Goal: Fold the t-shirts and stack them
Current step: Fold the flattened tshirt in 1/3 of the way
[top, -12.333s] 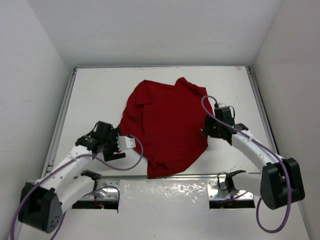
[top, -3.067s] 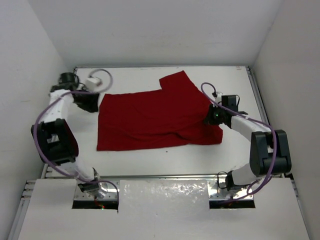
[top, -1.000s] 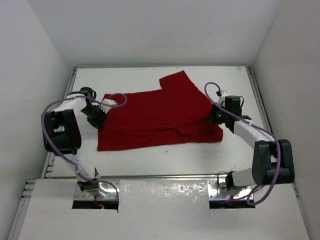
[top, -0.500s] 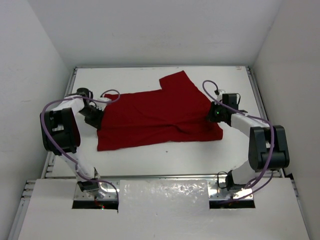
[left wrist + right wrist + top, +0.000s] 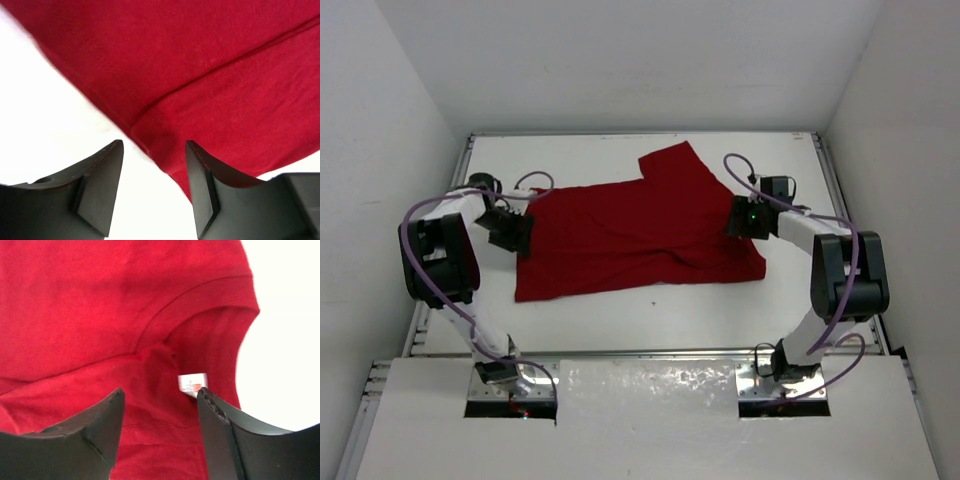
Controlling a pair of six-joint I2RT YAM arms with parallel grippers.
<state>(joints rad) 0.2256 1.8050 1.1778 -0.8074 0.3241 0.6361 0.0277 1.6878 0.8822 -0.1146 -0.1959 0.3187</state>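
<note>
Print on the white neck label (image 5: 193, 384) is too small to read; the t-shirt (image 5: 100, 315) runs off the frame's upper left.

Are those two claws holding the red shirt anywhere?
No. The left gripper and right gripper stand open over the t-shirt; nothing is held.

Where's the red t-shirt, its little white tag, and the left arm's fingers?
t-shirt (image 5: 630, 235): top view, middle of the cloth.
tag (image 5: 193, 384): right wrist view, centre of the label.
left fingers (image 5: 100, 185): left wrist view, pad of one finger.
</note>
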